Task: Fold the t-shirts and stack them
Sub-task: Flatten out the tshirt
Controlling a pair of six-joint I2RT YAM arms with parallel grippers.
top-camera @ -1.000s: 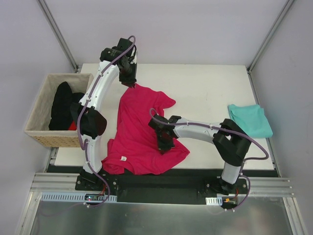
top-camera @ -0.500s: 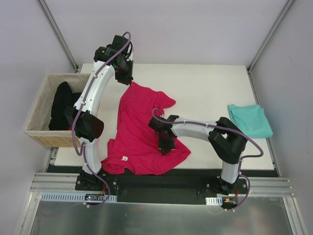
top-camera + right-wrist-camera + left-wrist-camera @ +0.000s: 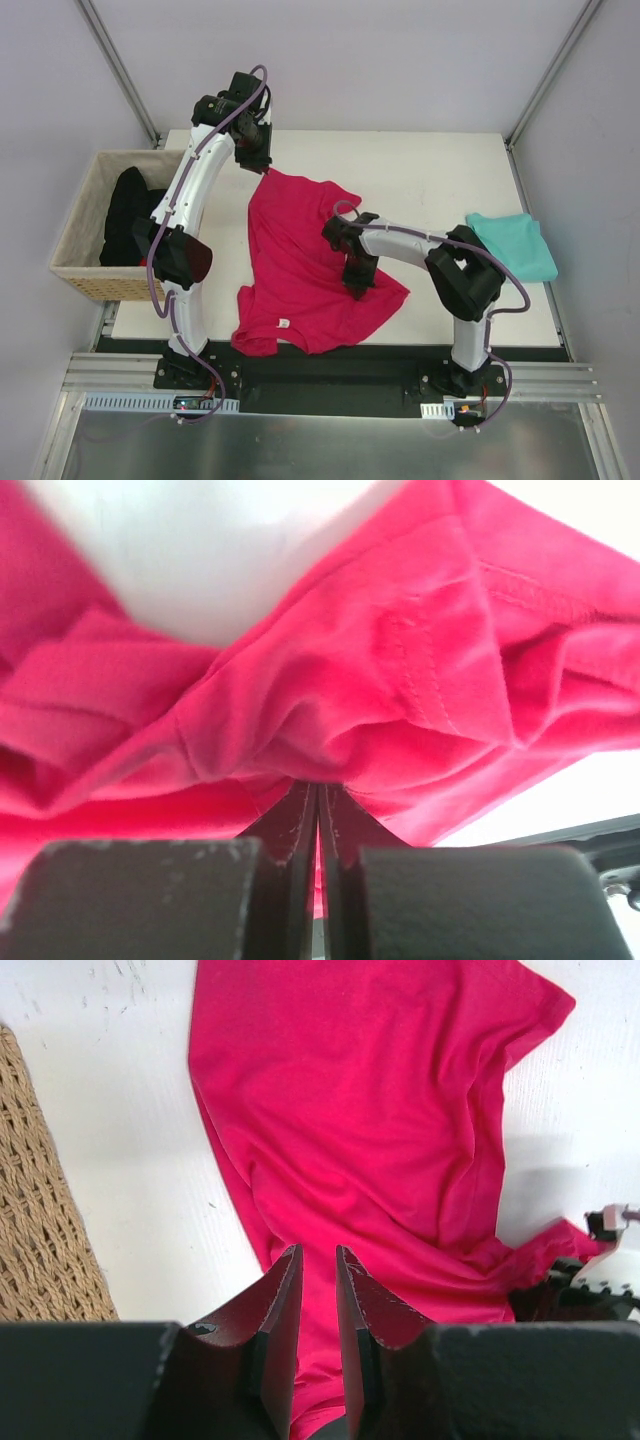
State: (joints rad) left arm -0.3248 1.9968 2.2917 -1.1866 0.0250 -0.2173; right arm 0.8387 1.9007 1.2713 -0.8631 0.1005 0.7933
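The crimson-pink t-shirt (image 3: 295, 250) lies crumpled across the table's left-middle, its small white neck label (image 3: 284, 323) near the front edge. My left gripper (image 3: 258, 160) hovers empty well above the shirt; in the left wrist view the left gripper (image 3: 318, 1250) stands narrowly closed with the pink cloth (image 3: 380, 1110) lying well below its fingers. My right gripper (image 3: 358, 282) is shut on a bunched fold of the same shirt. In the right wrist view the right gripper (image 3: 317, 785) has its fingers pressed together under gathered pink cloth (image 3: 400, 660). The teal t-shirt (image 3: 512, 246) lies folded at the right edge.
A wicker basket (image 3: 78, 215) holding dark clothes stands off the table's left side, and its woven wall (image 3: 40, 1210) shows in the left wrist view. White table surface (image 3: 430, 180) shows behind and between the shirts. Frame posts rise at the back corners.
My right gripper has moved right and slightly back, dragging the pink shirt's near part and label rightward. My left gripper shifted a little left and back early on, then held still.
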